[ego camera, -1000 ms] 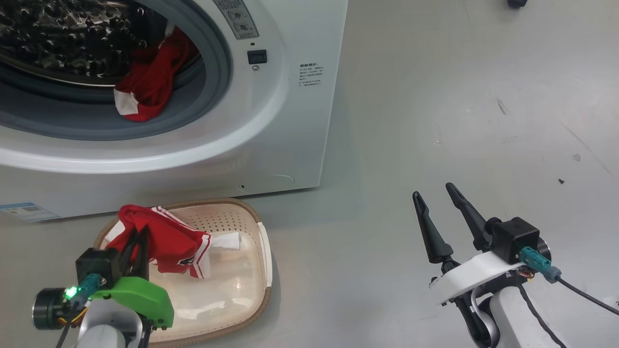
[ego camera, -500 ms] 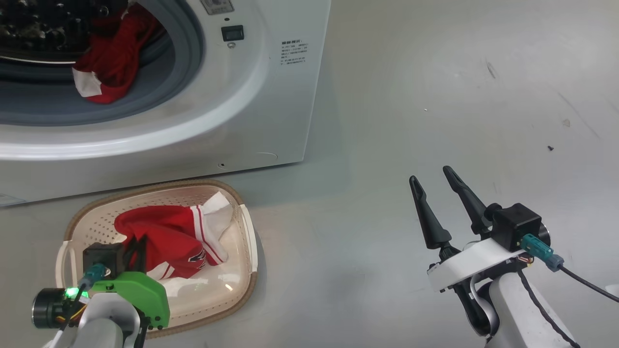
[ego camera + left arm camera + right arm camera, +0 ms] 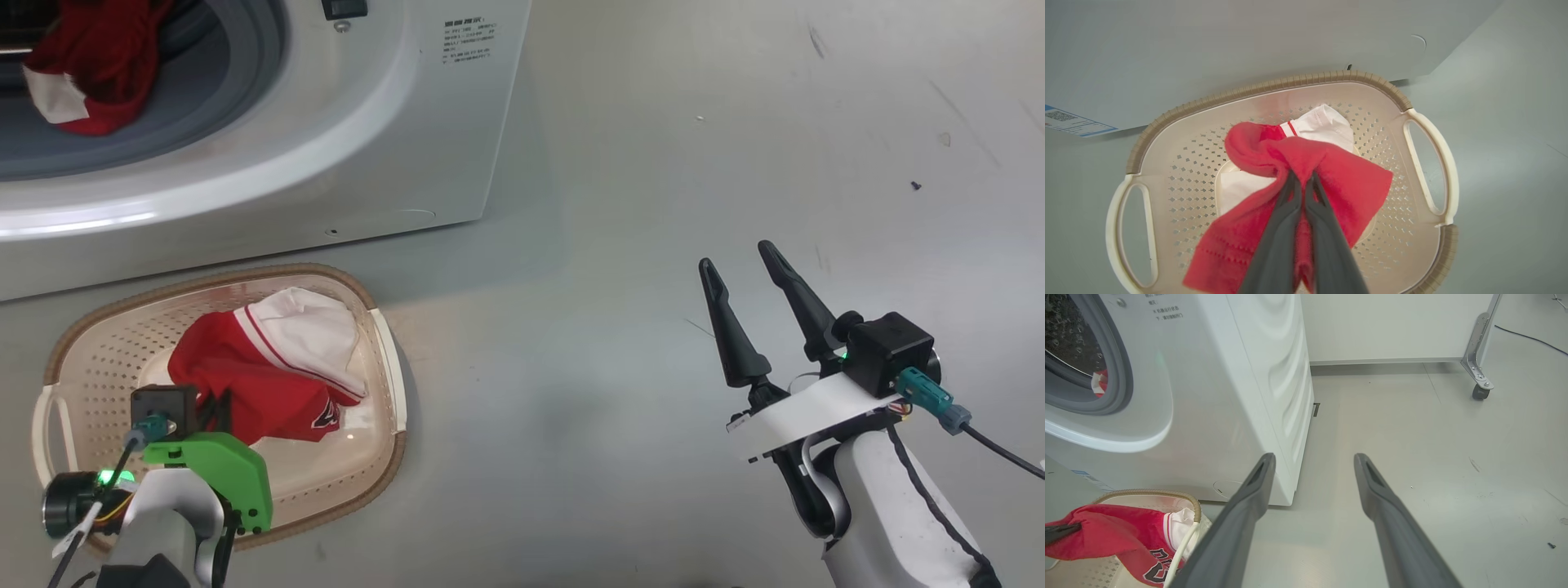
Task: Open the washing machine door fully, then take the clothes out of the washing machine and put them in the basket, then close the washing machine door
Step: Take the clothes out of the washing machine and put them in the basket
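The white washing machine (image 3: 343, 139) stands at the upper left, its mouth open; the washing machine door is out of view. One of the clothes, a red piece with a white patch (image 3: 90, 73), hangs over the grey gasket. The cream basket (image 3: 384, 359) sits on the floor in front of the machine. My left gripper (image 3: 1302, 181) is shut on a red and white garment (image 3: 1347, 183) that hangs down into the basket (image 3: 1290, 81), with its white panel lying on top. My right gripper (image 3: 736, 254) hovers open over bare floor to the right, holding nothing.
Grey floor stretches right of the machine, with a small dark screw (image 3: 915, 185) on it. A white panel on a metal caster leg (image 3: 1480, 379) stands behind, and a dark cable (image 3: 1527, 337) runs beside it. A blue label (image 3: 1073, 122) marks the machine's lower corner.
The head camera has swung, shifting the scene up and left. My left gripper has carried the red garment from above the basket's rim down into it. The right gripper stays open.
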Tool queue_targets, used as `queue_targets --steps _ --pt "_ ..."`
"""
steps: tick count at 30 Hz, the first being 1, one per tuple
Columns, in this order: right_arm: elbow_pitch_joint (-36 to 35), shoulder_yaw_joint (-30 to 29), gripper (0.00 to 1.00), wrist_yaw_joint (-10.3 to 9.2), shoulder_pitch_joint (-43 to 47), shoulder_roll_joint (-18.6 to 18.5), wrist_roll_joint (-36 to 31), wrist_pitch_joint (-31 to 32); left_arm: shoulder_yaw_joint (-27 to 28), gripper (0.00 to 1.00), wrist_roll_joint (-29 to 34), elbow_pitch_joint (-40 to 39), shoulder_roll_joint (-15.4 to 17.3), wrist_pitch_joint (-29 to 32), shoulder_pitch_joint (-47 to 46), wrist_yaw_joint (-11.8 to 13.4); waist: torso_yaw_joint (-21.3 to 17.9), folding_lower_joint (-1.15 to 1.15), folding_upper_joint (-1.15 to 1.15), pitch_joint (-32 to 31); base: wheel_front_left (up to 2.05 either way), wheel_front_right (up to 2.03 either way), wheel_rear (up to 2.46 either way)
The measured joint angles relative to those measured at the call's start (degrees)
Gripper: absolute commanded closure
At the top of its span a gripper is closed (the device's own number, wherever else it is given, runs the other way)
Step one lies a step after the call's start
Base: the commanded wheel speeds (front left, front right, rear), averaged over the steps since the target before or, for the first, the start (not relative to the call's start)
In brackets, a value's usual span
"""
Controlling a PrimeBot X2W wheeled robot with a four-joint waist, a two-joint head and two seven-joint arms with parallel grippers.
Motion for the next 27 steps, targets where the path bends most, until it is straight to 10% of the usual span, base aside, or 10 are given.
queue_targets --steps 16,17,19,20,27 --pt "-0.4 -1.5 0.00 0.00 -1.2 -0.1 0.0 0.0 0.9 1.00 -0.2 8.9 0.4 -0.7 -3.9 0.6 -0.3 0.00 0.00 3.4 0.00 0.00 0.00" --pt "-0.4 -1.5 0.00 0.00 -1.2 -0.1 0.0 0.0 1.0 0.90 -0.4 9.4 0.5 -0.9 -4.4 0.6 -0.2 0.00 0.00 3.4 0.00 0.00 0.00" --pt "-0.3 -1.4 0.00 0.00 -1.2 -0.1 0.0 0.0 1.2 0.16 -0.5 10.6 0.7 -1.4 -5.2 0.5 -0.1 0.00 0.00 3.4 0.00 0.00 0.00" --pt "-0.3 -1.4 0.00 0.00 -1.3 -0.1 0.0 0.0 1.2 0.00 -0.5 11.2 1.0 -1.4 -5.5 0.5 0.0 0.00 0.00 3.4 0.00 0.00 0.00" --pt "0.3 -1.4 0.00 0.00 -2.1 -0.1 0.0 0.0 1.7 0.00 -1.8 17.0 1.7 -2.4 -6.4 -0.9 0.3 0.00 0.00 2.7 0.00 0.00 0.00"
